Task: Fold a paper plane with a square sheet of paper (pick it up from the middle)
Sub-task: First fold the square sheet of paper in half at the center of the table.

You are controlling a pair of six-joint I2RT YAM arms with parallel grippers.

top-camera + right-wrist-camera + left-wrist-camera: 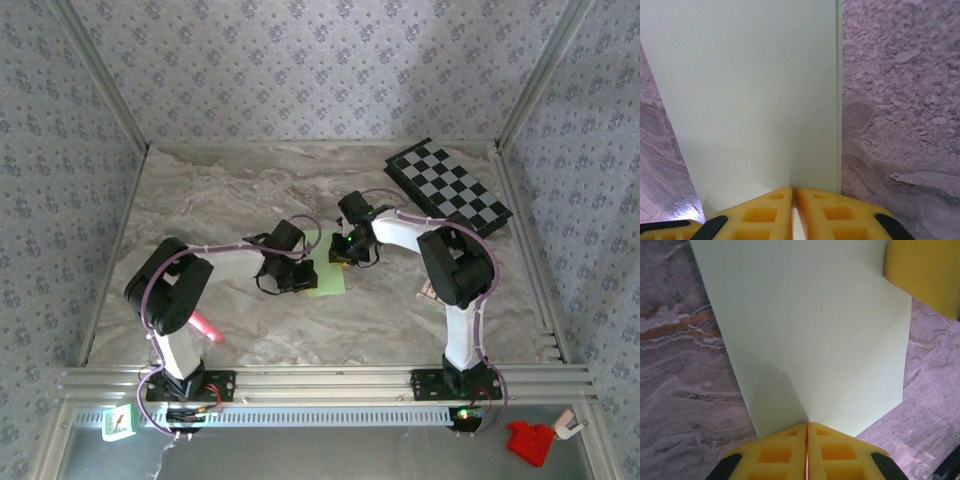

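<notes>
The square sheet of paper [328, 282] is pale green and lies folded flat on the marble table between the two arms. It has a slanted right edge and a faint diagonal crease [860, 365]. A doubled edge shows on its right side [838, 100]. A finished paper plane is out of view. My left gripper [300, 278] [807, 424] is shut, its yellow tips resting on the paper's near edge. My right gripper [346, 255] [794, 189] is shut to a small gap, tips down on the paper. One right fingertip [925, 275] shows in the left wrist view.
A black-and-grey chequered board [450, 188] lies at the back right. A pink marker [207, 328] lies by the left arm's base. Patterned walls enclose the table on three sides. A metal rail [320, 382] runs along the front edge, with a red object [530, 442] below it.
</notes>
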